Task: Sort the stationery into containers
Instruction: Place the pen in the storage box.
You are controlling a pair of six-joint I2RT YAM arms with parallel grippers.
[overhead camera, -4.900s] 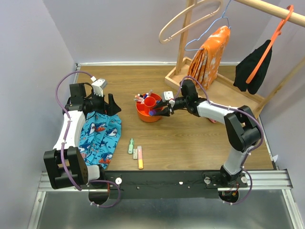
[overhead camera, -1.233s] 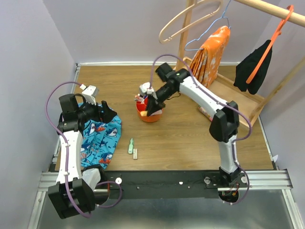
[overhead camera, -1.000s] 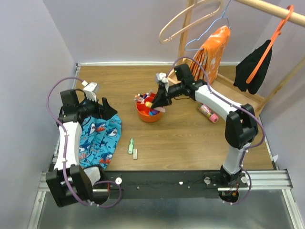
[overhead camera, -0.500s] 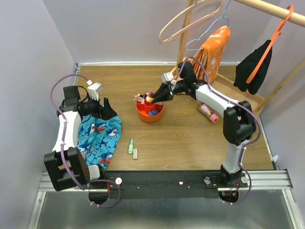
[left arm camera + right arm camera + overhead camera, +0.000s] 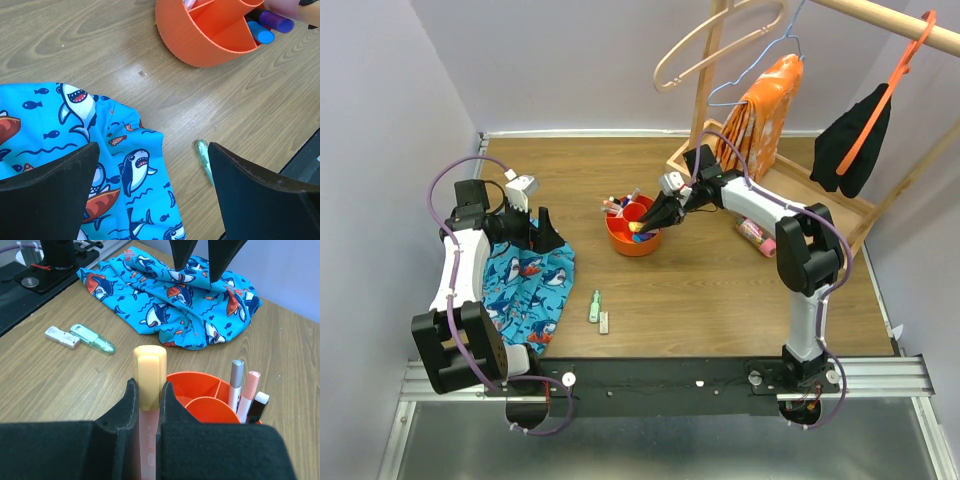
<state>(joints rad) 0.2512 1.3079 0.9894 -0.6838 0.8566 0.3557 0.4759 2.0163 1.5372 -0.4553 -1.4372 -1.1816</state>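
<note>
Right pincer (image 5: 646, 221) is clamped on a highlighter (image 5: 149, 374), pink body with a pale yellow cap. It's squeezed snug between both fingers, with the cap poking out past the tips. From the top view the capped end sits right over the bowl (image 5: 632, 240), near its middle. I honestly can't tell whether it's touching the rim or anything inside.

The bowl is red-orange with a cup in the middle and dividers around it. A few pens (image 5: 236, 380) stand upright in the compartments on its far-left side. The left wrist cam shows a blue cap (image 5: 260, 33) and a purple cap (image 5: 277, 21) sticking out over one edge.

Left pincer (image 5: 542, 228) is spread wide with nothing in it. It sits well to the left of the bowl, hanging over the edge of the shark cloth (image 5: 528, 290) that's nearest the bowl. Between its fingers you mostly see cloth and bare desk (image 5: 720, 290).

Two pieces are lying flat on the desk, apart from the bowl on its near-left side towards the arm bases. One is a green marker (image 5: 594, 306) and the other a short white one (image 5: 605, 322). They sit just beside each other, and both lie between the bowl and the near corner of the cloth.
</note>
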